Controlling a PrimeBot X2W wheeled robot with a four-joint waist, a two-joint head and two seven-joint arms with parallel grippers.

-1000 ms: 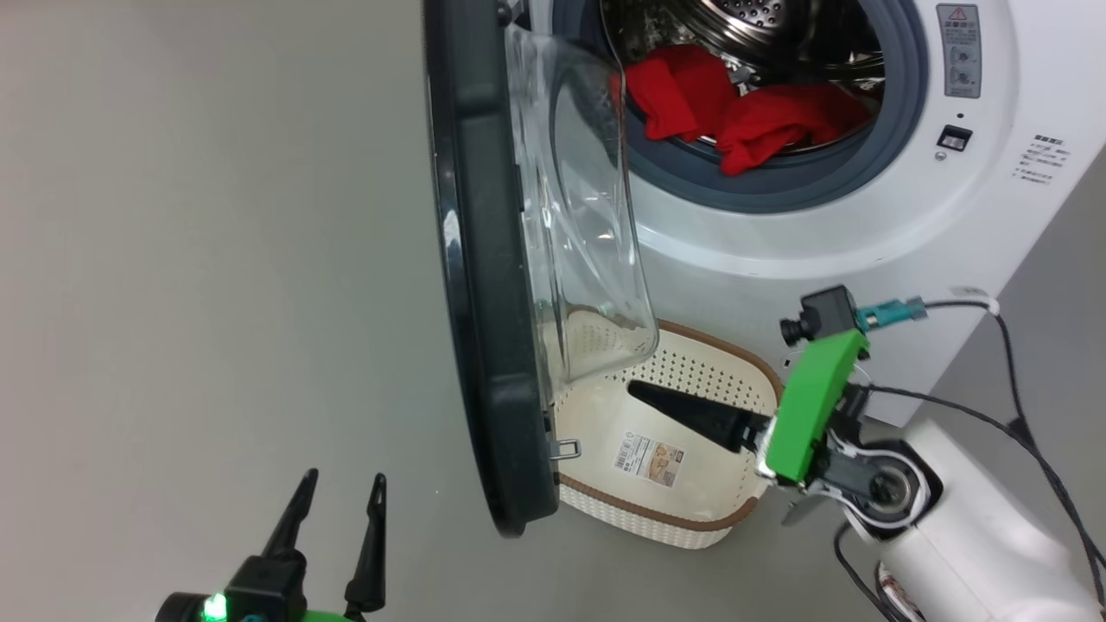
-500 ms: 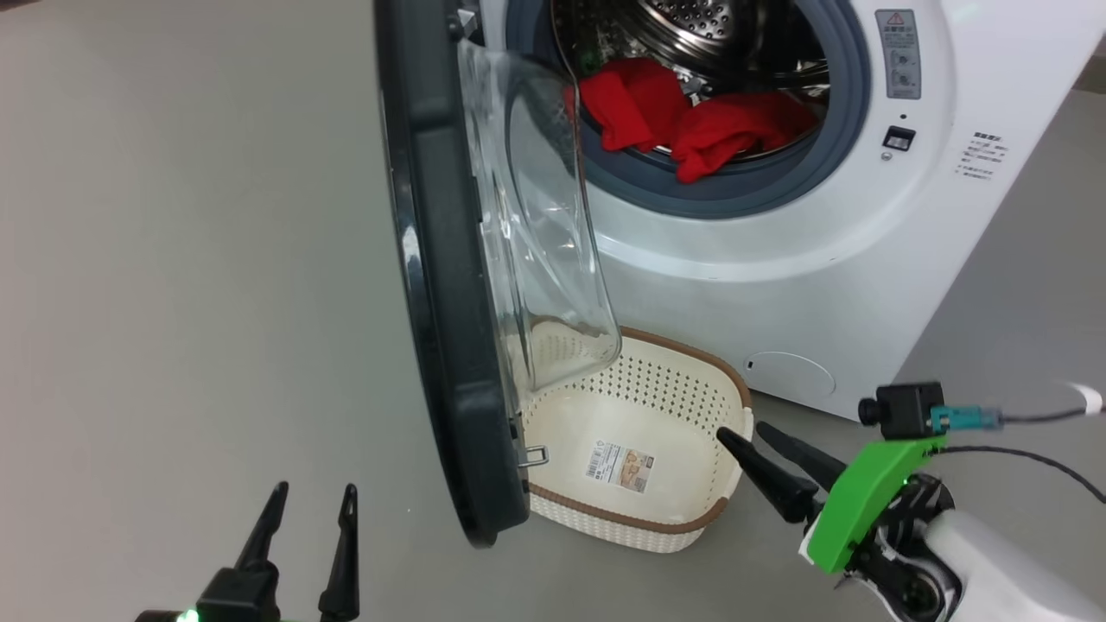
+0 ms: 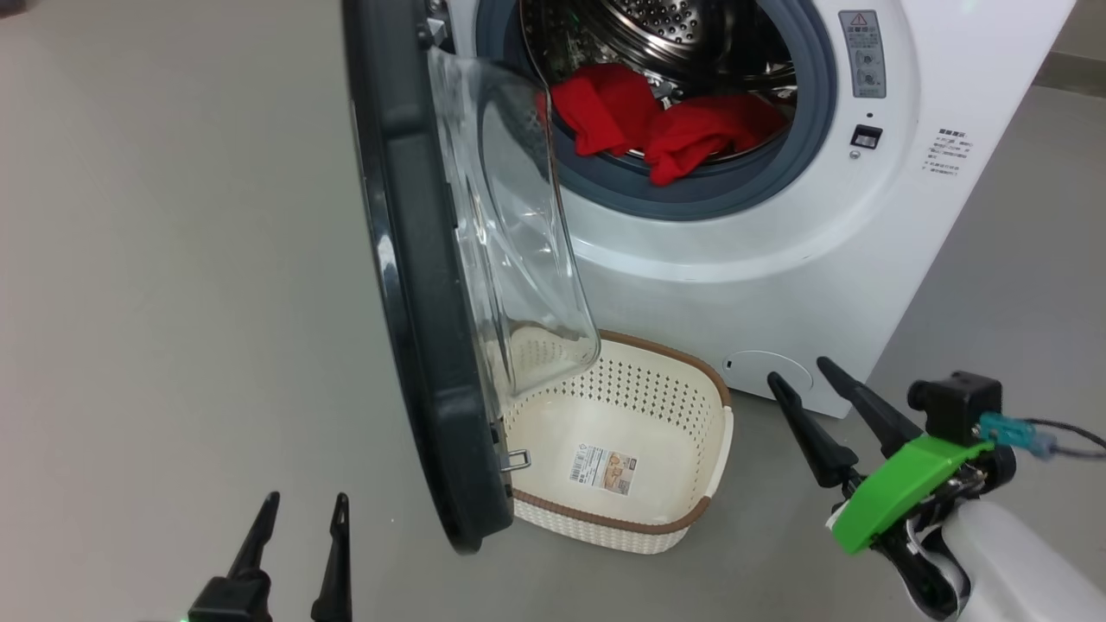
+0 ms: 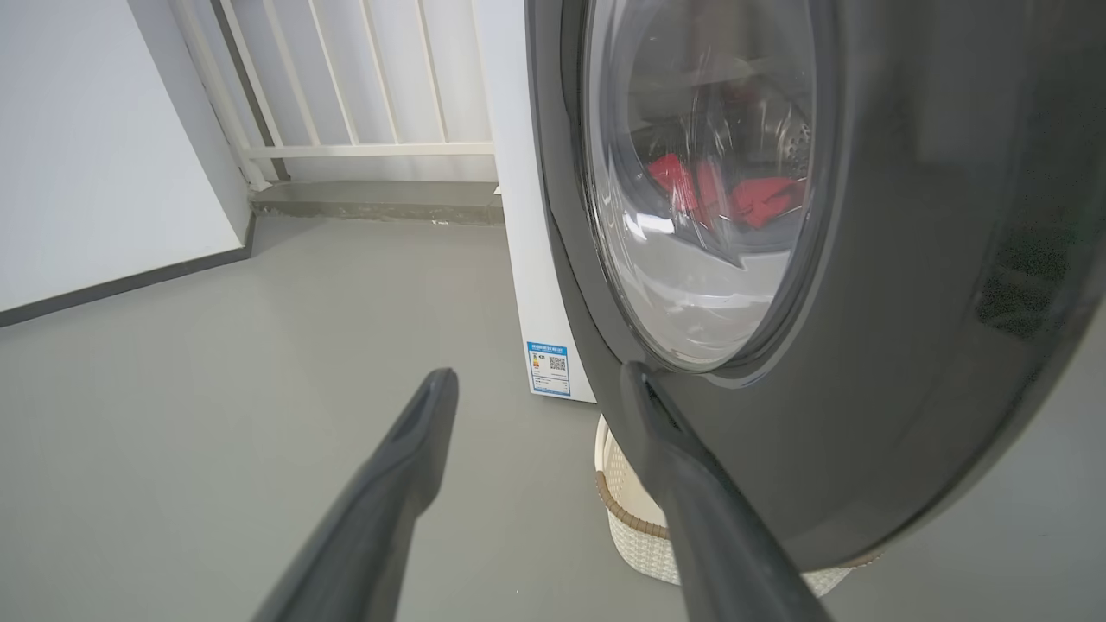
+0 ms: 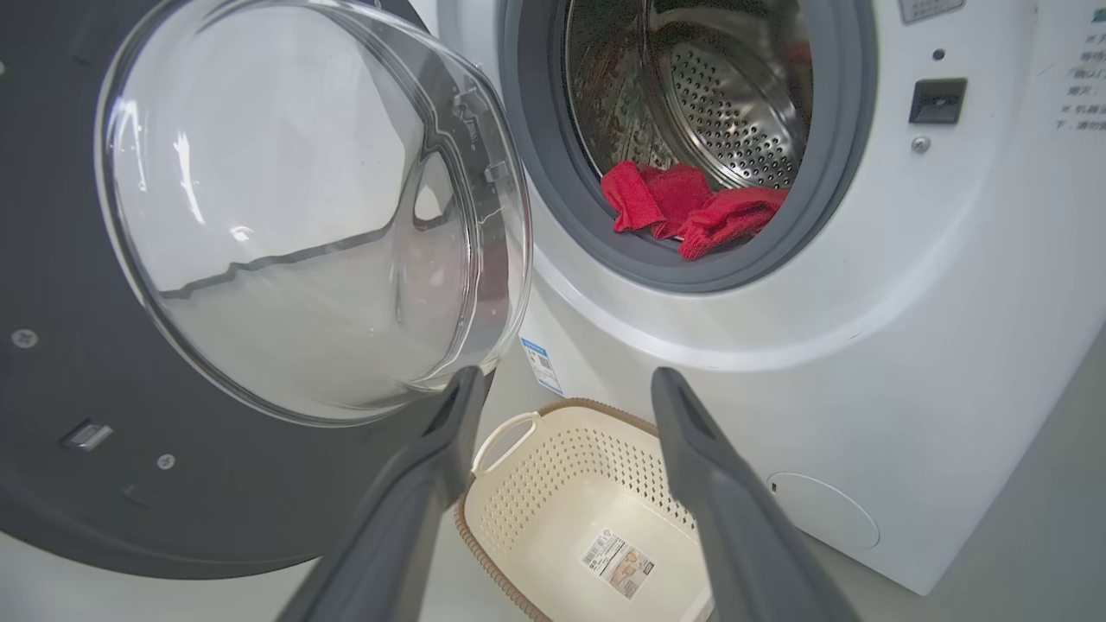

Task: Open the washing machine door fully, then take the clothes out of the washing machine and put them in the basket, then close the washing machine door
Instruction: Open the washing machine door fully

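Two hands were up, both spread wide and holding nothing.

R arm sat at the lower-right corner of the head view, pale forearm (image 3: pixel 1020 553) angled up-left w/ a green bracket (image 3: pixel 903 492) at the wrist. R hand (image 3: pixel 797 370) pointed up and slightly left at the low front of the washer (image 3: pixel 778 259). Its tips were near the round flap (image 3: pixel 750 370) and clear of it. In the R wrist view the R hand (image 5: pixel 568 373) framed the basket (image 5: pixel 562 466) btw its fingers, w/ the washer (image 5: pixel 950 345) behind.

L hand (image 3: pixel 307 499) was low at the bottom-left of the head view over bare floor (image 3: pixel 173 259), fingers pointing up. It was left of the door (image 3: pixel 415 259), w/ a gap to it. In the L wrist view the L hand (image 4: pixel 540 373) faced the door's (image 4: pixel 907 302) outer side. One finger overlapped the dark rim there, and contact couldn't be told from that view.

Door stood approx. edge-on to the head cam, swung well out from the washer front, w/ the glass bowl (image 5: pixel 285 216) bulging toward the opening.

Clothes (image 3: pixel 657 125) lay in the drum (image 3: pixel 683 26) at its front lip, red, bunched in two lumps against the grey gasket (image 3: pixel 691 194). They also showed in the R wrist view (image 5: pixel 683 207) and through the glass (image 4: pixel 734 190).

Basket (image 3: pixel 596 527) sat on the floor just under the door's bowl, close to the washer front, w/ a sticker (image 3: pixel 603 469) on its bottom.
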